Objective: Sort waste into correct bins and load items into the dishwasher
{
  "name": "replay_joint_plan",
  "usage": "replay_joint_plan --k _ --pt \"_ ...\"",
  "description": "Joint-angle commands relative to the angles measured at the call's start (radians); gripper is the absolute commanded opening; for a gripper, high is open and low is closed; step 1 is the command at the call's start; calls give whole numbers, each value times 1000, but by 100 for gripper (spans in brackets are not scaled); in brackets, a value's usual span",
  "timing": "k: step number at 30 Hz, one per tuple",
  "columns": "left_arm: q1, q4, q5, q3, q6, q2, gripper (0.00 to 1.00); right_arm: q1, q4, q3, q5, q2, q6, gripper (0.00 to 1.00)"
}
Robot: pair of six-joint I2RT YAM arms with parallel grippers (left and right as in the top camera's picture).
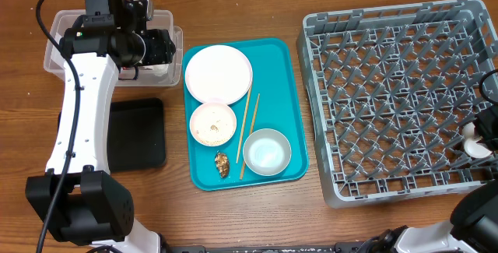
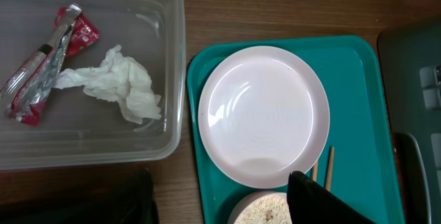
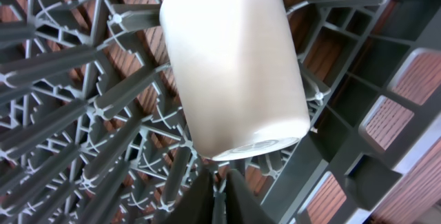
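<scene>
Closest to the lens, the two fingers of the right gripper [image 3: 215, 200] are seen pressed together, and nothing is held between them. Just above them the white cup [image 3: 234, 65] is seen, leaning among the upright pegs of the grey dish rack [image 3: 69, 107]. The cup is not gripped, but it is not yet judged to be set in its place.

On the other side, the left gripper [image 1: 166, 48] is held over the clear tub [image 2: 110, 10]. One dark finger [image 2: 317, 203] is seen well off to one side, so the fingers are judged to be apart, and nothing is carried. Inside the tub the red-and-white wrapper [image 2: 45, 62] and the white tissue [image 2: 120, 86] are found, touching each other.

On the teal tray [image 1: 272, 82] more things are found: the round plate [image 1: 219, 74], a bowl with whitish bits [image 1: 212, 123] that look like rice, an empty bowl [image 1: 267, 152], the chopsticks [image 1: 249, 132] between the two bowls, and a small brown scrap [image 1: 222, 164]. The black tray [image 1: 140, 132] is seen just beside the teal one.

The cup step is thought to be still going on. For the next move, the right gripper should stay at the cup and open to adjust it. Then its fingers must be brought to the teal tray.
</scene>
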Motion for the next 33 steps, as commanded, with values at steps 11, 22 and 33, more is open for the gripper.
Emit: replay_joint_plan --k 11,22,33 --pt "-8 2 -8 14 23 -7 64 1 75 -12 73 13 6 4" --pt "-10 -3 -8 14 23 -7 64 0 246 -12 188 13 10 5" --pt "-10 -2 -8 14 23 -7 65 2 205 -8 180 11 13 18"
